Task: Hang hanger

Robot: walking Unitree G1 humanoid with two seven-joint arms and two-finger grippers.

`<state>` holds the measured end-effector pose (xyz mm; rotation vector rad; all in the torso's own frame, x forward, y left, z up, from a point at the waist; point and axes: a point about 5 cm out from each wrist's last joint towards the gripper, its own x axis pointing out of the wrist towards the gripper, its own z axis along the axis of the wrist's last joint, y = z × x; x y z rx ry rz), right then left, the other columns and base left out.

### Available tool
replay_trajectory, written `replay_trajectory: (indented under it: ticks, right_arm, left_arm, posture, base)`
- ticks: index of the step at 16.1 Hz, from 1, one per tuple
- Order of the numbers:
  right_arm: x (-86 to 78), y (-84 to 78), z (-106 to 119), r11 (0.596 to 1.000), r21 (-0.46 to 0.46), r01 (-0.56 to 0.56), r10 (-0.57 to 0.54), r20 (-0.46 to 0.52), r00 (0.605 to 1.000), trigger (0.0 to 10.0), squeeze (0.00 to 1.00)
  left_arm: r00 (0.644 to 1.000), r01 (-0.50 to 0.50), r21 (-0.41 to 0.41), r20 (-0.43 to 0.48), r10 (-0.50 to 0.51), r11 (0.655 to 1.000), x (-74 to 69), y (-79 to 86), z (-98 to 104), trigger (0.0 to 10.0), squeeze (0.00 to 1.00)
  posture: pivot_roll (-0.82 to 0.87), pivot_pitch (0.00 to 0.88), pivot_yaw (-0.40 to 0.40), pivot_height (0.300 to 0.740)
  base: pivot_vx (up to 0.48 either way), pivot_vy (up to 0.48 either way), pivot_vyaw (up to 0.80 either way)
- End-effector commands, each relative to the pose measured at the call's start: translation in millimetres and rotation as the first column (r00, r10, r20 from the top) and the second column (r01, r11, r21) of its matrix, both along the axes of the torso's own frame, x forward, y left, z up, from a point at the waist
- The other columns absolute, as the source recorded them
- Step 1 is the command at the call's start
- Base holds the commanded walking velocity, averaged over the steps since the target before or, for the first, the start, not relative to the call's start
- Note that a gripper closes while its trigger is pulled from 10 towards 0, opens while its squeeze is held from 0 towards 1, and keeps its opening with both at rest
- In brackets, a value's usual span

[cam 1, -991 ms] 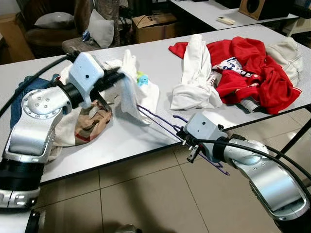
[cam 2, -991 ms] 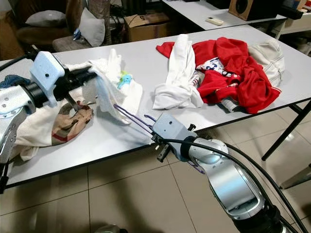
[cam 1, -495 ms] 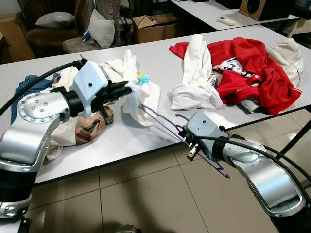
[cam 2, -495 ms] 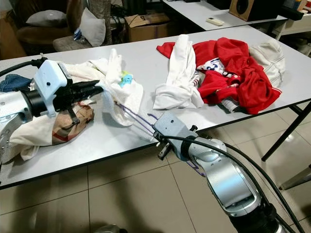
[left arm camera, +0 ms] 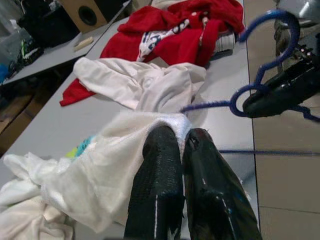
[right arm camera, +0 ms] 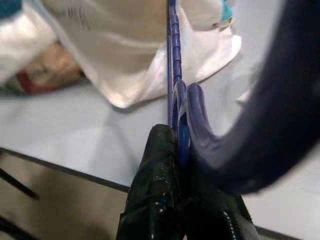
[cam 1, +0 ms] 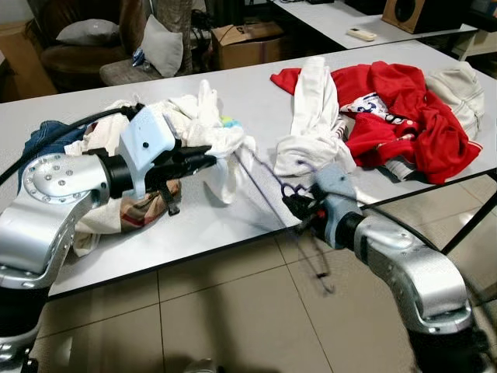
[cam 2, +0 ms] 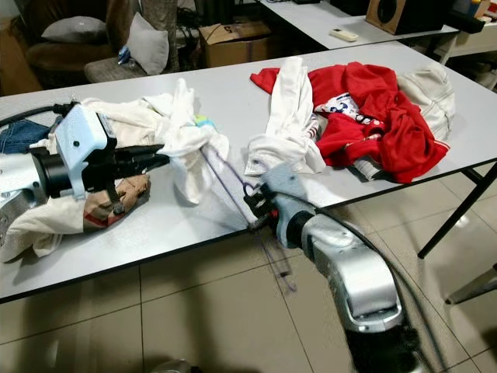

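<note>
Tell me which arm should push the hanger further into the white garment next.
Probably right: the right gripper is shut on the purple hanger, whose far end sits in the white garment. The left gripper pinches the cloth.

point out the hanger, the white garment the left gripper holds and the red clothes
hanger (left arm camera: 260,75), left wrist view, on the neck below its blue hook
white garment (cam 2: 190,144), right eye view, on the bunched cloth by the fingertips
red clothes (cam 1: 404,105), left eye view, on the middle of the pile
</note>
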<state>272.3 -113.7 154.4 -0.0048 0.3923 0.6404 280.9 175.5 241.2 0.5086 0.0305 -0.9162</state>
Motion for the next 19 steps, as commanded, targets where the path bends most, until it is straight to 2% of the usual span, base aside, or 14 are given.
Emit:
replay_trajectory:
  ticks: [1, 2, 3, 4, 6, 7, 8, 9, 11, 13, 15, 17, 18, 19]
  right_arm:
    - [-0.4, -3.8, -3.0, 0.998, 0.066, 0.006, -0.004, -0.042, 0.999, 10.0, 0.0]
    - [-0.5, -3.3, -4.4, 0.995, 0.095, 0.002, 0.004, -0.06, 0.998, 10.0, 0.0]
    - [-0.8, 1.5, -8.7, 0.973, 0.231, -0.007, 0.038, -0.129, 0.991, 10.0, 0.0]
    - [-0.6, 3.7, -10.2, 0.959, 0.285, -0.004, 0.05, -0.154, 0.987, 10.0, 0.0]
    - [1.3, 6.6, -19.4, 0.916, 0.401, 0.028, 0.075, -0.239, 0.968, 10.0, 0.0]
    - [3.2, 7.3, -30.6, 0.874, 0.478, 0.083, 0.088, -0.325, 0.942, 10.0, 0.0]
    - [3.1, 7.6, -31.5, 0.865, 0.493, 0.091, 0.093, -0.337, 0.937, 10.0, 0.0]
    - [3.0, 7.6, -35.2, 0.847, 0.519, 0.115, 0.1, -0.369, 0.924, 10.0, 0.0]
    - [1.9, 7.7, -38.0, 0.842, 0.526, 0.124, 0.108, -0.389, 0.915, 10.0, 0.0]
    - [1.7, 7.4, -38.3, 0.805, 0.57, 0.162, 0.112, -0.415, 0.903, 10.0, 0.0]
    - [7.6, 2.8, -38.0, 0.759, 0.609, 0.232, 0.077, -0.437, 0.896, 10.0, 0.0]
    - [14.0, -2.5, -36.2, 0.688, 0.661, 0.298, 0.046, -0.449, 0.892, 10.0, 0.0]
    - [21.0, -7.2, -33.8, 0.583, 0.73, 0.357, 0.04, -0.464, 0.885, 10.0, 0.0]
    - [24.5, -7.4, -33.3, 0.539, 0.753, 0.377, 0.043, -0.472, 0.881, 10.0, 0.0]
  left_arm:
    - [1.0, -0.021, 0.013, 0.008, 0.021, 1.0, 0.3, 2.6, -0.3, 0.0, 0.0]
    - [1.0, -0.03, 0.019, 0.008, 0.03, 0.999, 0.8, 3.5, -2.0, 0.0, 0.0]
    - [0.998, -0.061, 0.001, 0.02, 0.061, 0.998, 2.6, 4.8, -6.4, 0.0, 0.0]
    - [0.997, -0.073, -0.007, 0.026, 0.073, 0.997, 3.1, 5.0, -8.0, 0.0, 0.0]
    - [0.991, -0.115, -0.043, 0.07, 0.118, 0.992, 4.8, 3.9, -9.1, 0.0, 0.0]
    - [0.976, -0.158, -0.102, 0.132, 0.171, 0.982, 6.2, 1.8, -4.3, 0.0, 0.0]
    - [0.974, -0.163, -0.11, 0.141, 0.178, 0.98, 6.1, 1.8, -3.2, 0.0, 0.0]
    - [0.962, -0.18, -0.173, 0.176, 0.21, 0.968, 7.1, 1.3, 3.4, 0.0, 0.0]
    - [0.951, -0.185, -0.235, 0.203, 0.234, 0.954, 7.4, 0.2, 9.6, 0.0, 0.0]
    - [0.963, -0.13, -0.268, 0.194, 0.186, 0.955, 2.3, -4.3, 10.3, 0.0, 0.0]
    - [0.984, -0.087, -0.22, 0.13, 0.118, 0.972, -3.9, -5.7, -1.6, 0.0, 0.0]
    - [0.996, -0.054, -0.15, 0.066, 0.064, 0.987, -9.9, -4.1, -13.5, 0.0, 0.0]
    - [0.999, -0.033, -0.064, 0.003, 0.034, 0.997, -14.8, -0.3, -28.1, 0.0, 0.0]
    - [0.999, -0.028, -0.026, -0.016, 0.028, 0.999, -16.2, 0.7, -35.0, 0.0, 0.0]
  posture:
    - [0.02, 0.0, 0.06, 0.74]
    - [0.02, 0.0, 0.06, 0.74]
    - [0.02, 0.001, 0.053, 0.74]
    - [0.02, 0.001, 0.053, 0.74]
    - [0.03, 0.007, 0.034, 0.74]
    - [0.03, 0.012, 0.02, 0.74]
    - [0.03, 0.015, 0.017, 0.74]
    - [0.04, 0.016, 0.01, 0.74]
    - [0.04, 0.017, 0.008, 0.74]
    - [0.04, 0.013, 0.011, 0.74]
    - [0.04, 0.006, 0.017, 0.74]
    - [0.04, 0.003, 0.017, 0.74]
    - [0.03, 0.0, 0.02, 0.74]
    - [0.03, 0.0, 0.02, 0.74]
  base:
    - [0.0, 0.0, 0.0]
    - [0.0, 0.0, 0.0]
    - [0.0, 0.0, 0.0]
    - [0.0, 0.0, 0.0]
    - [0.0, 0.0, 0.0]
    - [0.0, 0.0, 0.0]
    - [0.0, 0.0, 0.0]
    - [0.0, 0.0, 0.0]
    - [0.0, 0.0, 0.0]
    - [0.0, 0.0, 0.0]
    - [0.0, 0.0, 0.0]
    - [0.0, 0.0, 0.0]
    - [0.0, 0.0, 0.0]
    - [0.0, 0.0, 0.0]
